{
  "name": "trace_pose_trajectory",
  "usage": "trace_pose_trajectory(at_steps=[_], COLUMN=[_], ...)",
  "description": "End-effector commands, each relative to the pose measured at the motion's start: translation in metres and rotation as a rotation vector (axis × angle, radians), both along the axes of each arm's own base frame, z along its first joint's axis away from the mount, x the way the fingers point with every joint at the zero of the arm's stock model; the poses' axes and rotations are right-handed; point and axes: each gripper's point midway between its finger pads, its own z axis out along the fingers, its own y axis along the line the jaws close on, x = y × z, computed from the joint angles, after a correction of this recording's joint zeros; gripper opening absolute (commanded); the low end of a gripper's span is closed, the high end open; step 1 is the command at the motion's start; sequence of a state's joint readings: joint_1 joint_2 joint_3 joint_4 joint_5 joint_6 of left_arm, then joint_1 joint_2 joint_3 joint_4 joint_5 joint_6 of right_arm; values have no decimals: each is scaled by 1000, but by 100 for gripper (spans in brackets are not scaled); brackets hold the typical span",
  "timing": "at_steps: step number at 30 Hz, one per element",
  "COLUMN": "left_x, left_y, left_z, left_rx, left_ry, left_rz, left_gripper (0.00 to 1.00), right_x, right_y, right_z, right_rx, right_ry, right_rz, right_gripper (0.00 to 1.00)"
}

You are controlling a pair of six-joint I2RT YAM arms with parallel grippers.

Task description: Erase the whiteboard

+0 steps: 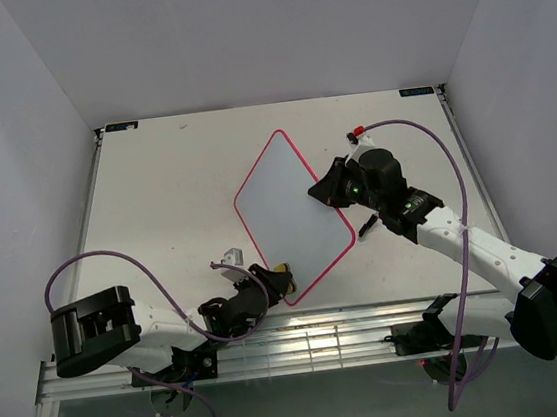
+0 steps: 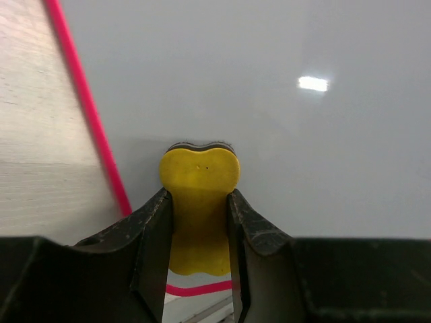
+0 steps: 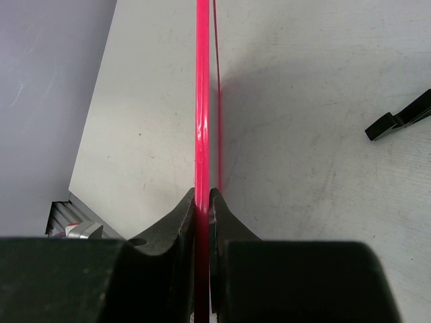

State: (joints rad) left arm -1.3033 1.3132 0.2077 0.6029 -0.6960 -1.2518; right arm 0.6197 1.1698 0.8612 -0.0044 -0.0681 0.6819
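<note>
The bench is lit brightly and evenly in the top view, with only faint, soft shadows. In the left wrist view a small glare spot is seen upper right on the glossy whiteboard, and the left end effector is rendered dark at the bottom. In the right wrist view a soft shadow is cast right of the board's edge, which is blurred near the lens.

The board is held tilted over the counter, at its middle. The eraser sits on its near corner, between the left fingers. The right fingers straddle its right edge. A bar lies just right.
</note>
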Motion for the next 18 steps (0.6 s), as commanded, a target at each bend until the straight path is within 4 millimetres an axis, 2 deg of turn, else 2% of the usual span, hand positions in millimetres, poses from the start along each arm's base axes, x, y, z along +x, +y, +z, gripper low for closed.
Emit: trace_pose_trajectory(at_steps=[1, 5, 6, 7, 9, 10, 11, 12, 13, 15, 16, 18], left_x=[-6, 9, 13, 25, 35, 50, 51, 61, 75, 84, 99, 113], left_y=[18, 28, 31, 38, 35, 41, 37, 31, 38, 36, 41, 43], left_z=[-39, -32, -31, -28, -15, -10, -10, 0, 1, -7, -4, -2], left_rx=[102, 94, 90, 79, 64, 60, 56, 45, 39, 37, 26, 14], left_ry=[88, 77, 79, 78, 57, 51, 67, 35, 38, 70, 61, 63], left_rz=[-11, 9, 15, 49, 19, 48, 8, -13, 12, -10, 14, 15], left_gripper=[0, 0, 0, 0, 0, 0, 0, 0, 0, 0, 0, 0], right_x=[-3, -10, -12, -14, -20, -22, -24, -25, -27, -31, -32, -36], right_y=[25, 26, 26, 26, 28, 28, 29, 29, 29, 30, 31, 32], right_z=[49, 47, 41, 39, 34, 33, 32, 32, 28, 31, 31, 33], right_rx=[137, 138, 133, 131, 129, 129, 131, 133, 132, 147, 150, 157], right_ry=[-93, -89, -80, -80, -79, -79, -80, -82, -77, -86, -87, -88], right_rz=[73, 103, 112, 122, 156, 165, 179, 186, 192, 212, 219, 241], right_gripper=[8, 8, 8, 8, 8, 8, 8, 8, 8, 8, 8, 8])
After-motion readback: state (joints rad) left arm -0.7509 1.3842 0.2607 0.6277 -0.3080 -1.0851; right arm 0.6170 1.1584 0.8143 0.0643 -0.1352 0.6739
